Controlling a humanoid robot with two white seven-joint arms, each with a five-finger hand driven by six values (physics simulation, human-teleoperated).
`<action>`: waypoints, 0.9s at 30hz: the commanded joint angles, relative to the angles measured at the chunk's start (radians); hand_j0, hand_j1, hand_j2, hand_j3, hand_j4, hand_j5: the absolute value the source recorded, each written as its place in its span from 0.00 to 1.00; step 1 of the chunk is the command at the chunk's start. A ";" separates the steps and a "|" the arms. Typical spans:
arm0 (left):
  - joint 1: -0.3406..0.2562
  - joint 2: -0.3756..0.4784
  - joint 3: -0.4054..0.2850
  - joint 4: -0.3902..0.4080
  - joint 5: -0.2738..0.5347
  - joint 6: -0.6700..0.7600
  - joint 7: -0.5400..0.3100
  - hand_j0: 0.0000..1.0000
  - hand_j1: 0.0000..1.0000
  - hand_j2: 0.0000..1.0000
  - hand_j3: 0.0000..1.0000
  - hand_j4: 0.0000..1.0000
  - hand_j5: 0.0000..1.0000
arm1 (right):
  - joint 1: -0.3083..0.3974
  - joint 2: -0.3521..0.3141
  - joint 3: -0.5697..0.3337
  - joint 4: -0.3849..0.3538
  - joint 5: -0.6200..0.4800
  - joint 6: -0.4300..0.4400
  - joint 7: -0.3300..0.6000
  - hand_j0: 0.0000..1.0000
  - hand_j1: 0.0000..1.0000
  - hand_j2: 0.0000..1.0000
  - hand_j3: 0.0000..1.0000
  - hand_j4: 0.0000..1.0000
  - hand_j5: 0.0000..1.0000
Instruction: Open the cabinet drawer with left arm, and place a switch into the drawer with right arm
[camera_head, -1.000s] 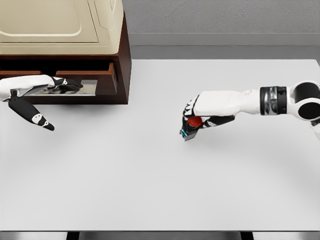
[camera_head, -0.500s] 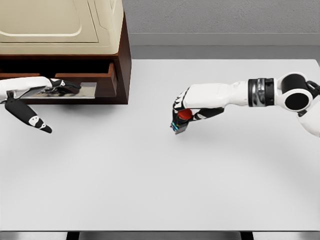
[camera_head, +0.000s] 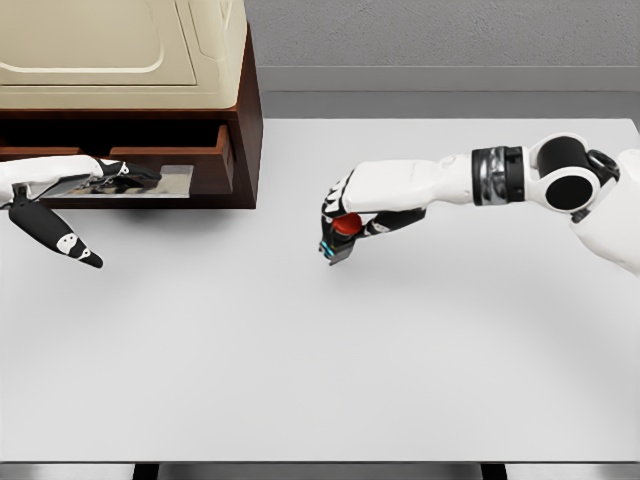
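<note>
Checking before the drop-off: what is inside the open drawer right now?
The drawer shows nothing inside, only a shiny metallic plate on its front, with the left hand at it. Its back, under the cabinet, is dark and hidden. The switch is not inside.

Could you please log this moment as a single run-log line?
drawer: open | left hand: at drawer front | right hand: holding switch above table | switch: not yet in drawer

The right hand (camera_head: 345, 212) grips the red-buttoned switch (camera_head: 338, 238) above the white table (camera_head: 400, 350), right of the open drawer (camera_head: 170, 165).
</note>
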 joint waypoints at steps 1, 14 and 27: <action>0.000 0.003 -0.001 0.000 0.000 0.002 -0.004 1.00 1.00 1.00 1.00 1.00 1.00 | -0.002 0.003 -0.001 0.007 -0.007 0.003 0.000 0.50 0.50 0.50 0.50 0.50 0.50; 0.006 0.020 -0.002 -0.001 0.002 0.002 -0.004 1.00 1.00 1.00 1.00 1.00 1.00 | -0.035 0.026 -0.001 0.033 -0.007 0.003 0.000 0.50 0.50 0.50 0.50 0.50 0.50; 0.000 0.024 0.009 -0.001 0.002 0.001 -0.004 1.00 1.00 1.00 1.00 1.00 1.00 | -0.072 0.024 -0.001 0.032 -0.008 0.003 0.000 0.50 0.50 0.50 0.50 0.50 0.50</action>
